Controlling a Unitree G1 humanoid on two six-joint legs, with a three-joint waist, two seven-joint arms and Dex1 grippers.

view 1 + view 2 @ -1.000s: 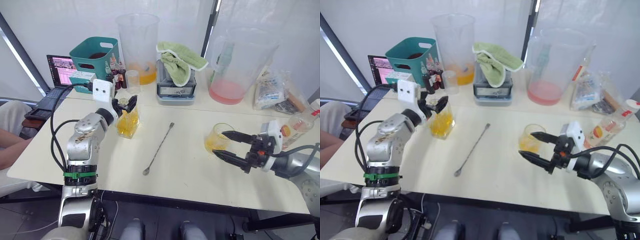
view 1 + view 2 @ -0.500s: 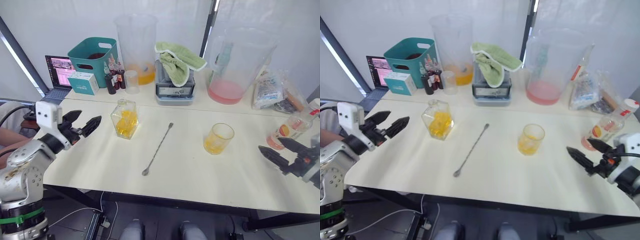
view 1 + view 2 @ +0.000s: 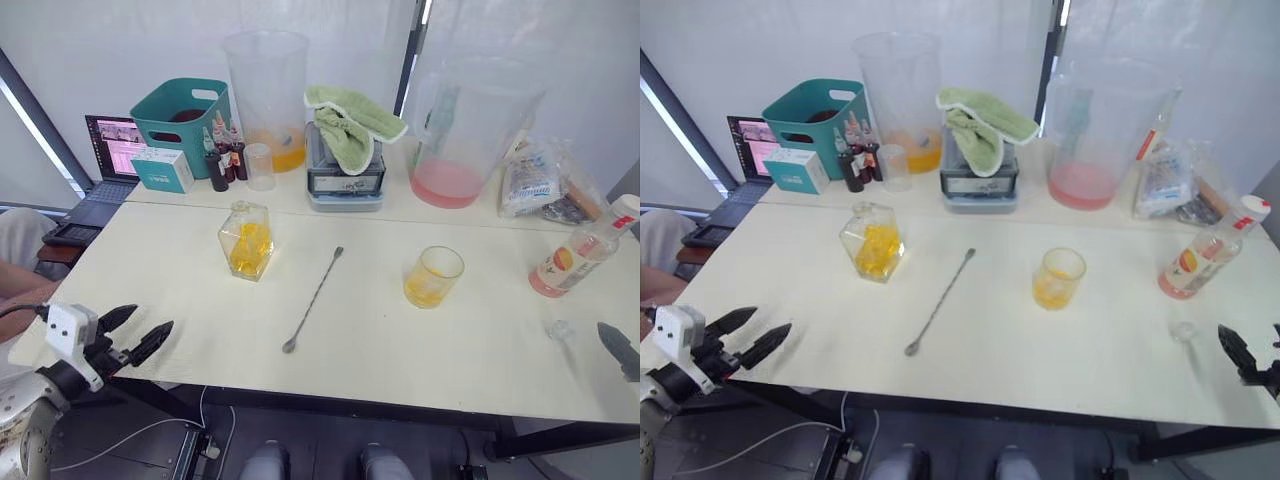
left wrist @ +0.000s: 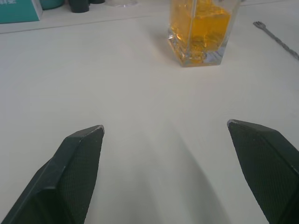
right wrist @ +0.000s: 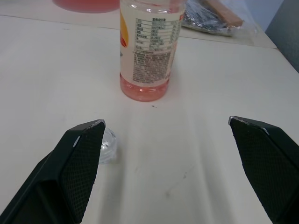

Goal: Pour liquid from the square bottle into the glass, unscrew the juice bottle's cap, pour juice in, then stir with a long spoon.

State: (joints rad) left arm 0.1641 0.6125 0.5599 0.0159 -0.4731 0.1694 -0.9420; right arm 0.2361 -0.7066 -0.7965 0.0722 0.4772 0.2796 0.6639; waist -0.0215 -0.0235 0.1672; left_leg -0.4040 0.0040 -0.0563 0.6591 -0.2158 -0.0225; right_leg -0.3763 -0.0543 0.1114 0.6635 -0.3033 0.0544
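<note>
The square bottle [image 3: 246, 240], holding orange liquid, stands left of centre on the table. The glass [image 3: 433, 277], partly filled with orange liquid, stands right of centre. Between them lies the long spoon [image 3: 314, 298], bowl toward the front edge. At the right edge the juice bottle [image 3: 580, 258] stands with its cap [image 3: 623, 207] on. My left gripper [image 3: 150, 318] hovers open at the front left corner, far from the bottle. My right gripper [image 5: 166, 121] is open at the front right, short of the juice bottle [image 5: 149, 51].
A small clear stopper [image 3: 558, 329] lies near the right gripper. Along the back stand a teal basket [image 3: 185, 110], dropper bottles [image 3: 225, 160], a tall pitcher [image 3: 272, 95], a green cloth [image 3: 355, 120] on an appliance, and a pink-filled pitcher [image 3: 470, 130]. A laptop [image 3: 110, 150] sits far left.
Both arms pulled back toward the table's front corners. The left gripper left the square bottle's top; the right gripper left the glass's side. Bottle and glass stayed in place.
</note>
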